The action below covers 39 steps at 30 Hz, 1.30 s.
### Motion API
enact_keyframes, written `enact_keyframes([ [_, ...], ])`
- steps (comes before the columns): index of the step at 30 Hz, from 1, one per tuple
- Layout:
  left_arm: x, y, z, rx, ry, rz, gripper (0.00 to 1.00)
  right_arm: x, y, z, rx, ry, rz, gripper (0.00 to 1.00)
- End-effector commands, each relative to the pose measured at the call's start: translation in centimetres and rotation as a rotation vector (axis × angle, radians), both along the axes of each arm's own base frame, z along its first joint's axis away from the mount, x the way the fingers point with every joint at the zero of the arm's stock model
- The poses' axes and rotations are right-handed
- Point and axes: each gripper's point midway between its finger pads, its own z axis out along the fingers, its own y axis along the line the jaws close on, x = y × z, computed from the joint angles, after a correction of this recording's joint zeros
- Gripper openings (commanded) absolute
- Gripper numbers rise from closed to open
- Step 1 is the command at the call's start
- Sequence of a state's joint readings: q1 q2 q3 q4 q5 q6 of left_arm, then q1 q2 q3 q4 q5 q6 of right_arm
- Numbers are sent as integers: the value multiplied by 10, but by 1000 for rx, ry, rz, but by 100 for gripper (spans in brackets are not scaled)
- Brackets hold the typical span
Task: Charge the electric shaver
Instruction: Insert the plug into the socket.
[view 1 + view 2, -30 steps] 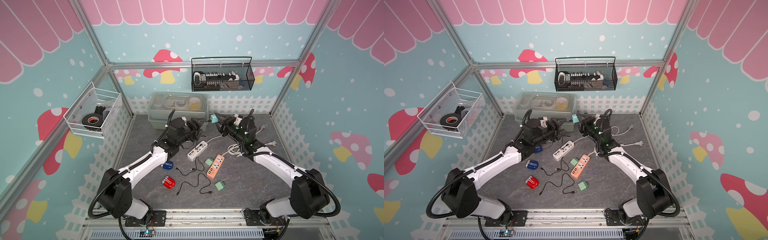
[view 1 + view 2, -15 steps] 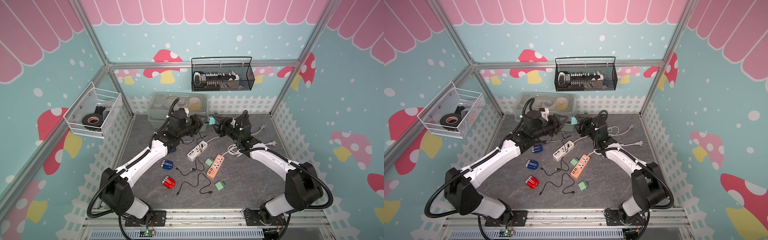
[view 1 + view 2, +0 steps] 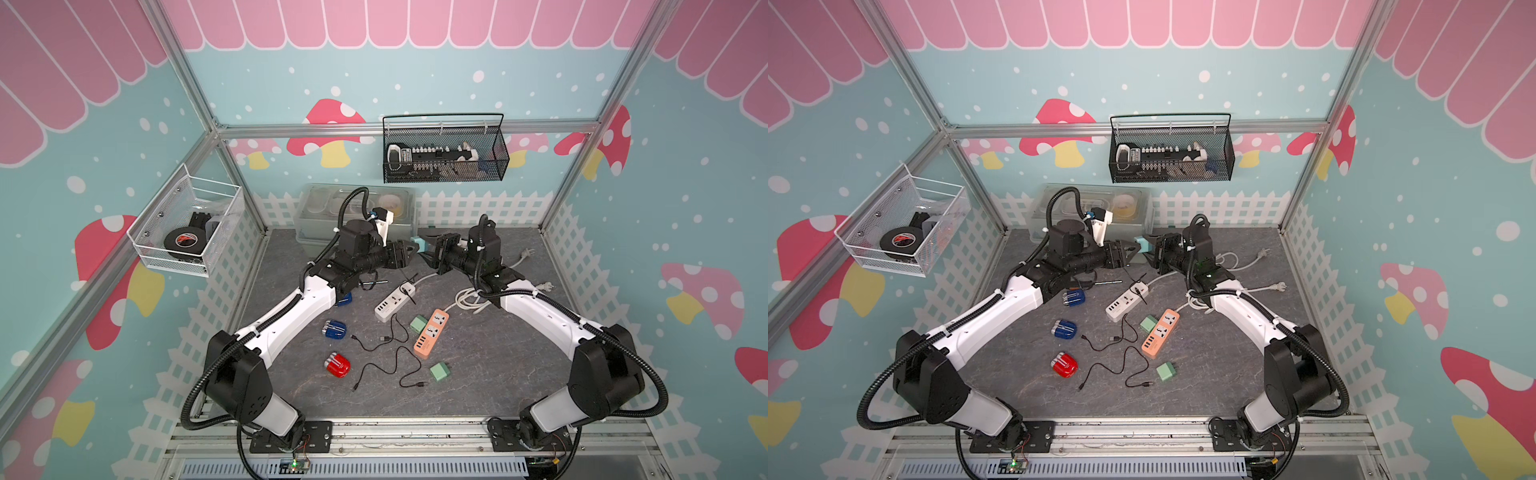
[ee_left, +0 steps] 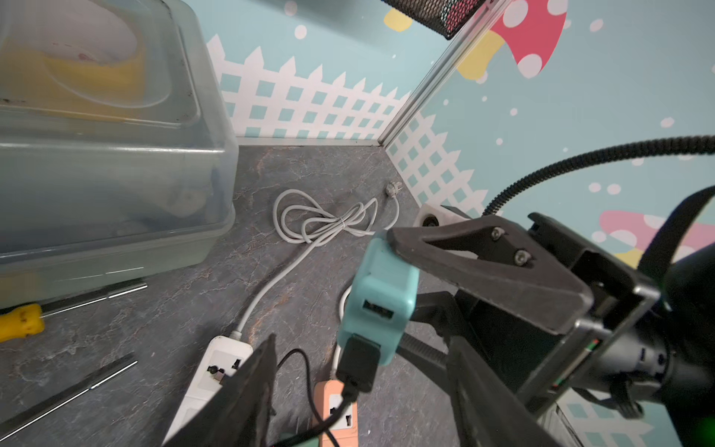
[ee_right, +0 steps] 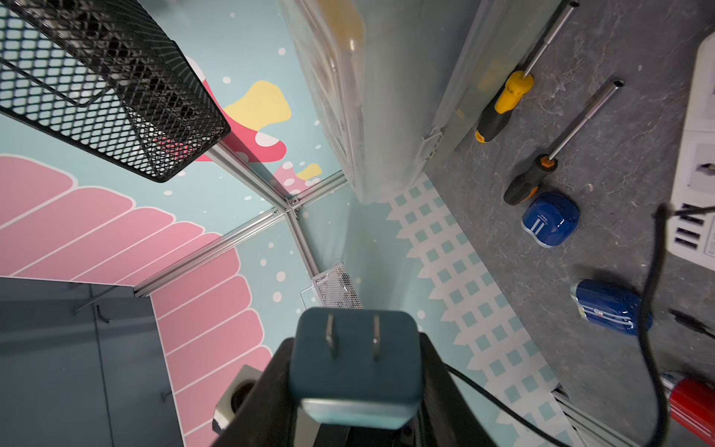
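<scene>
My right gripper (image 5: pixel 356 387) is shut on a teal charging adapter (image 5: pixel 356 360) (image 3: pixel 417 242) and holds it in the air at the back, prongs pointing back toward the wrist. A black USB plug (image 4: pixel 358 363) sits in the adapter (image 4: pixel 377 294), and its cable (image 4: pixel 309 387) hangs down to the table. My left gripper (image 4: pixel 361 398) (image 3: pixel 409 249) is open, its fingers on either side of that plug with gaps showing. Two blue shavers (image 3: pixel 334 329) (image 5: pixel 551 218) and a red shaver (image 3: pixel 337 365) lie on the table to the left.
A white power strip (image 3: pixel 395 301) and an orange one (image 3: pixel 432 332) lie mid-table with green adapters (image 3: pixel 439 371) and loose black cables (image 3: pixel 390 370). Two screwdrivers (image 5: pixel 503 104) lie by a clear lidded box (image 3: pixel 353 208). A coiled white cord (image 4: pixel 321 224) lies at the back right.
The right gripper has drawn slightly closer to the left one at the back. The right one keeps the teal adapter, and the left one now straddles the USB plug.
</scene>
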<state>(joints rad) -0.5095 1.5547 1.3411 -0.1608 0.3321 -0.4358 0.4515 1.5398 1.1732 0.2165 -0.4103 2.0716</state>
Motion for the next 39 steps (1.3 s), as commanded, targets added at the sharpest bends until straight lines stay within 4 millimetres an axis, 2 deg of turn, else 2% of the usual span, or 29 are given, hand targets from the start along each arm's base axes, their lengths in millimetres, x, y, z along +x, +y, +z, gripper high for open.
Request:
enact_keyframes([
  [1,5,4,3,35,-48,-56,69,-3,9,9,44,28,46,0],
  [9,2,-7,-3,11,-27,-118,65,-4,11,9,58,30,65,0],
  [19,4,-12,-1,-37,3,-119,40,-5,10,10,74,27,56,0],
  [33,6,-22,-2,-31,-5,-123,41,-11,6,12,96,41,43,0],
  [39,8,-22,3,-33,-17,-113,25,-14,4,10,99,52,38,0],
])
